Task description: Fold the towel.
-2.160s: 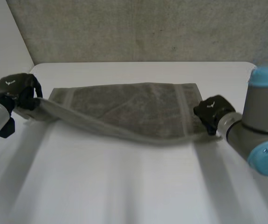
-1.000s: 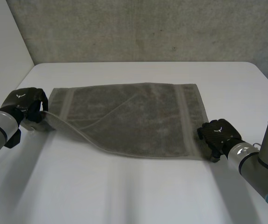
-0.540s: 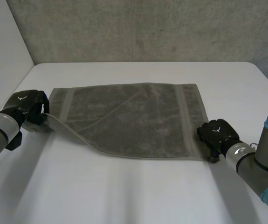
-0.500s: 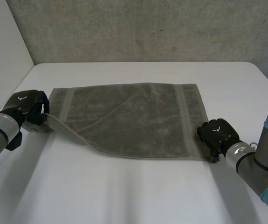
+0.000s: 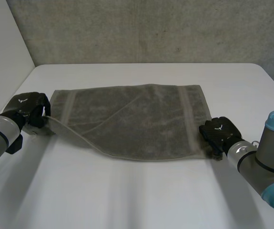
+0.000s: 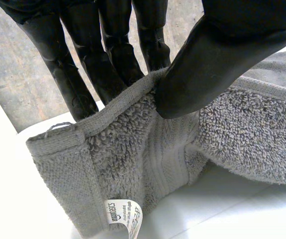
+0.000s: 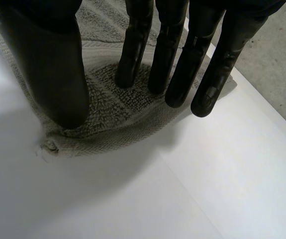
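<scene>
A grey towel (image 5: 137, 119) lies spread on the white table (image 5: 141, 200), with a diagonal fold line running from its near left part. My left hand (image 5: 26, 107) holds the near left corner well off the table. In the left wrist view the thumb (image 6: 217, 64) pinches the towel's hem (image 6: 147, 149) against the fingers (image 6: 108, 55), and a white label (image 6: 124, 216) hangs below. My right hand (image 5: 218, 133) is on the near right corner. There its straight fingers (image 7: 172, 55) and thumb (image 7: 53, 74) press down on the towel (image 7: 118, 104), which humps slightly between them.
A grey wall rises behind the table's far edge. Bare white table (image 7: 182, 189) lies in front of the towel and beyond its right edge. The table's left edge runs close to my left hand.
My right hand has moved in onto the near right corner, its fingers drawing toward the thumb, and that part of the near edge has shifted back. The left hand has kept its hold.
</scene>
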{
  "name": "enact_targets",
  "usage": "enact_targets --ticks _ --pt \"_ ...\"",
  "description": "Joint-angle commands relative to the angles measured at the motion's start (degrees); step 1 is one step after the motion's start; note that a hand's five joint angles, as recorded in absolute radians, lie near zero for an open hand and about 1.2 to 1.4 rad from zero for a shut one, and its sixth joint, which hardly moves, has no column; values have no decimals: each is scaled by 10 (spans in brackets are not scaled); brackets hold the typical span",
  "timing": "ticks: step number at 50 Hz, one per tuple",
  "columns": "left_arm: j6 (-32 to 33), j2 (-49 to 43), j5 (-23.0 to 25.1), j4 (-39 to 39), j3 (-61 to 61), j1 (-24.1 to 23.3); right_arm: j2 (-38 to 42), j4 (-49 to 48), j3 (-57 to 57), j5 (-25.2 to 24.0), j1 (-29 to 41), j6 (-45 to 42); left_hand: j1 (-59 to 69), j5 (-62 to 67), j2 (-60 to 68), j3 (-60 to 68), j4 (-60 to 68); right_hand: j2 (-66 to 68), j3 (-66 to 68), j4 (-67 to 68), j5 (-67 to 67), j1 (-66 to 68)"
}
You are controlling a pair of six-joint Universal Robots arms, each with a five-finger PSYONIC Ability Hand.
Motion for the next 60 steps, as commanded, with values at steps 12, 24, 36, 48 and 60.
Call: enact_targets --ticks 12,24,36,48,60 --pt "0 -2 0 0 0 0 3 8 -9 1 -1 4 56 38 22 25 19 325 326 327 336 326" --pt "-1 13 -1 -7 0 -2 -132 119 -31 -17 -37 93 56 38 22 25 19 325 326 327 336 326" --pt "-2 151 31 -36 -58 3 -228 322 -46 -109 -114 46 56 38 22 25 19 325 326 327 336 326" --pt "-4 273 128 -53 -144 62 -325 446 -97 -211 -207 4 56 38 22 25 19 325 326 327 336 326" --pt "-4 140 138 -33 -59 57 -169 435 -186 -177 -154 15 56 38 22 25 19 325 326 327 336 326"
